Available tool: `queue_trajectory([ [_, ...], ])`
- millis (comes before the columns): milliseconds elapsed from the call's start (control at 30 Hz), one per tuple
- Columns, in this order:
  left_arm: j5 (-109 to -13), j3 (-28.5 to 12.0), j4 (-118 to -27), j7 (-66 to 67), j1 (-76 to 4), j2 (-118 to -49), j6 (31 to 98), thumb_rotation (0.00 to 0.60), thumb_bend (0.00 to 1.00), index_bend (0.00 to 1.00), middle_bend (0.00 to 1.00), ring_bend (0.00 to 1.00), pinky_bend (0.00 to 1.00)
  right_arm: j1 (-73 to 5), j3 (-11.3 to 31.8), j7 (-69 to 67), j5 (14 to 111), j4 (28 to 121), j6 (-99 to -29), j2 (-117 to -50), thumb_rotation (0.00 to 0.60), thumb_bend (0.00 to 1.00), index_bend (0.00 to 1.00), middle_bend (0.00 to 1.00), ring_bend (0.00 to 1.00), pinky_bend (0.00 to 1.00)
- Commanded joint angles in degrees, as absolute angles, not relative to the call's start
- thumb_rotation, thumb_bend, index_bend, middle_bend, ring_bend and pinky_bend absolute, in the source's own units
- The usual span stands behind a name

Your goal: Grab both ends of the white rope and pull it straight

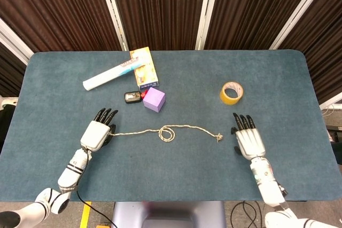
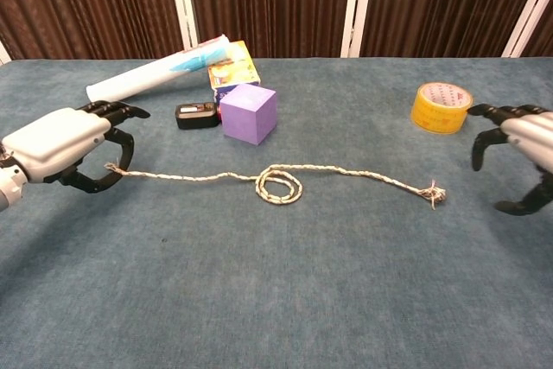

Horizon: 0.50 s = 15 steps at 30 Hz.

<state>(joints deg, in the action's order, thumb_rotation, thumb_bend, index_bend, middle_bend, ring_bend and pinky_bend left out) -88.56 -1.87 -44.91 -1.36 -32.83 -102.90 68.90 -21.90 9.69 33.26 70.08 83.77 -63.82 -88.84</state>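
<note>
The thin white braided rope (image 1: 166,131) lies across the middle of the blue felt table (image 1: 267,78), coiled once at its centre. The left hand (image 1: 96,133) pinches its left end. The right hand (image 1: 249,141), fingers apart and empty, sits just right of the frayed right end.

Left hand (image 1: 96,134): lying low over the counter (image 1: 181,177) at the left, back turned up, dark fingers (image 1: 105,115) pointing away from the body; pinching the frayed end of the white rope (image 2: 199,176) between thumb and curled fingers in the chest view. Forearm trailing back toward the near-left corner.

Right hand (image 1: 248,140): hovering at the right, back up, fingers spread and reaching forward, thumb apart, holding nothing. Forearm angling back toward the near edge.
</note>
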Motion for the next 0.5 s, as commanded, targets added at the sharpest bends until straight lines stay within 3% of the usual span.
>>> queue_trajectory([
  [33, -88.5, -1.89, -44.91, -1.47, -32.82, -102.74, 68.81, 0.6, 0.43, 0.62, 0.08, 0.0, 0.08, -23.72, 10.56, 33.9, 68.0, 81.13, -62.37, -91.45, 0.6, 0.32, 0.53, 0.0, 0.0, 0.0],
  [500, -88.44, -1.84, -44.37, -1.87, -33.01, -102.65, 68.42, 0.6, 0.44, 0.63, 0.08, 0.0, 0.08, -27.86, 11.07, 33.01, 64.81, 75.11, -59.96, -97.44, 0.6, 0.43, 0.58, 0.01, 0.0, 0.0],
])
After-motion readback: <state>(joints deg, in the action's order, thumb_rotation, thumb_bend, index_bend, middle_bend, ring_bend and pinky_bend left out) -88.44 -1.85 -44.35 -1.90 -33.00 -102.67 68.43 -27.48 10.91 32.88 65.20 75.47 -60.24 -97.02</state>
